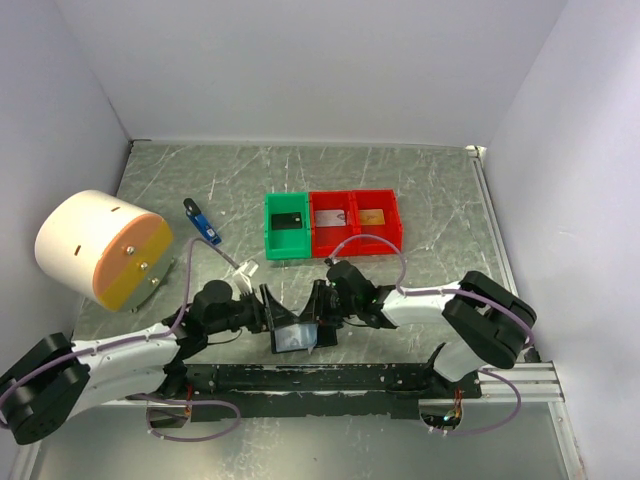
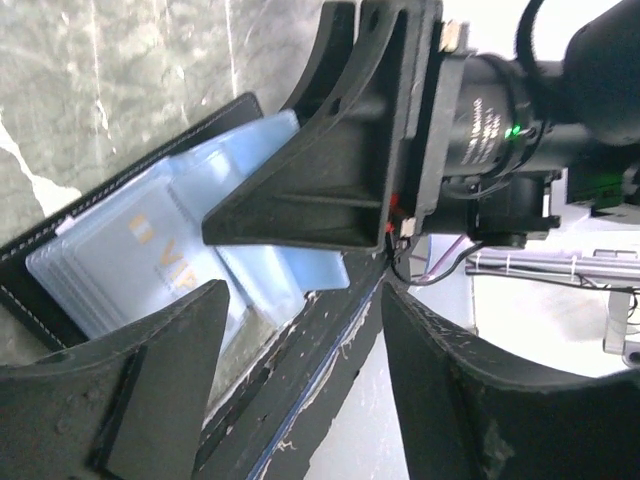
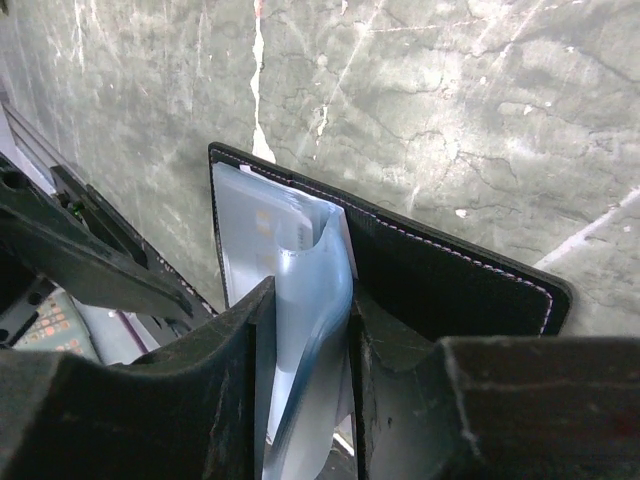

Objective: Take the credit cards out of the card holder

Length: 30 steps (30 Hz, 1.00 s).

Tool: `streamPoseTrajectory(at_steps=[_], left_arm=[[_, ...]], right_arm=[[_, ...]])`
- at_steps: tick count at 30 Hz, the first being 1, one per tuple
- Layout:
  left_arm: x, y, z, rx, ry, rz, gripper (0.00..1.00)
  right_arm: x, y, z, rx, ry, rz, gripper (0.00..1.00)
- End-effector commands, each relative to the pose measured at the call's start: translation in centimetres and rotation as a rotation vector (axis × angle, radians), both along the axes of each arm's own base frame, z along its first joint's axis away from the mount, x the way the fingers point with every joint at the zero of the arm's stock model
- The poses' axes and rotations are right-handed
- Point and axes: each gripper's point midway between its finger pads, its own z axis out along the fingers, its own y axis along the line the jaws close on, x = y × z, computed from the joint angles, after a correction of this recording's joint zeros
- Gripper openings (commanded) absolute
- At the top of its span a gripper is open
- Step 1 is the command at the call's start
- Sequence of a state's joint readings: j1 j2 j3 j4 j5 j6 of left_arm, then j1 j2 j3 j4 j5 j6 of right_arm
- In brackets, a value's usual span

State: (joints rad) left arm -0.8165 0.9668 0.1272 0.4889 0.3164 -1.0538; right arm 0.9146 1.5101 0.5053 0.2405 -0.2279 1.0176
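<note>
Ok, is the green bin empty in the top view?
No, a black card lies flat inside the green bin.

Card holder (image 1: 295, 337) lies open at the near edge of the table (image 1: 430, 200), between left gripper (image 1: 268, 318) and right gripper (image 1: 318, 318). Behind it, three bins (image 1: 270, 225) abreast, a credit card (image 1: 289, 221) in each. Far left, a drum (image 1: 100, 248); a stick (image 1: 202, 222) between drum and bins.
</note>
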Motion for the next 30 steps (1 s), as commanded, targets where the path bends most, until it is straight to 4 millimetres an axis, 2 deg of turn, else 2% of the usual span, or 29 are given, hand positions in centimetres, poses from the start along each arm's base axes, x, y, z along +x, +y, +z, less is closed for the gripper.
streamPoseTrajectory(at_steps=[1, 5, 12, 23, 25, 28, 30], left_arm=[[-1.0, -0.4, -1.3, 0.048, 0.019, -0.023, 0.7], [-1.9, -1.4, -1.7, 0.032, 0.028, -0.024, 0.58], [-3.0, -2.7, -2.5, 0.009, 0.043, -0.039, 0.54], [-0.9, -6.0, 0.1, -0.117, -0.081, -0.026, 0.53], [-0.9, -6.5, 0.5, -0.138, -0.096, -0.04, 0.53], [-1.0, -7.4, 0.7, -0.148, -0.106, -0.073, 0.54], [-1.0, -7.7, 0.5, -0.137, -0.109, -0.086, 0.54]], right_arm=[[0.1, -1.3, -0.9, -0.032, 0.005, -0.037, 0.32], [0.2, -1.4, -0.9, -0.031, 0.008, -0.044, 0.32], [0.0, -1.4, -0.9, -0.007, 0.022, -0.051, 0.33], [0.0, -0.8, 0.0, 0.026, 0.024, -0.033, 0.4], [0.3, -0.8, 0.6, 0.027, 0.013, -0.035, 0.44], [1.1, -1.3, 1.7, 0.007, -0.021, -0.058, 0.58], [1.7, -2.3, 1.8, -0.051, -0.034, -0.097, 0.65]])
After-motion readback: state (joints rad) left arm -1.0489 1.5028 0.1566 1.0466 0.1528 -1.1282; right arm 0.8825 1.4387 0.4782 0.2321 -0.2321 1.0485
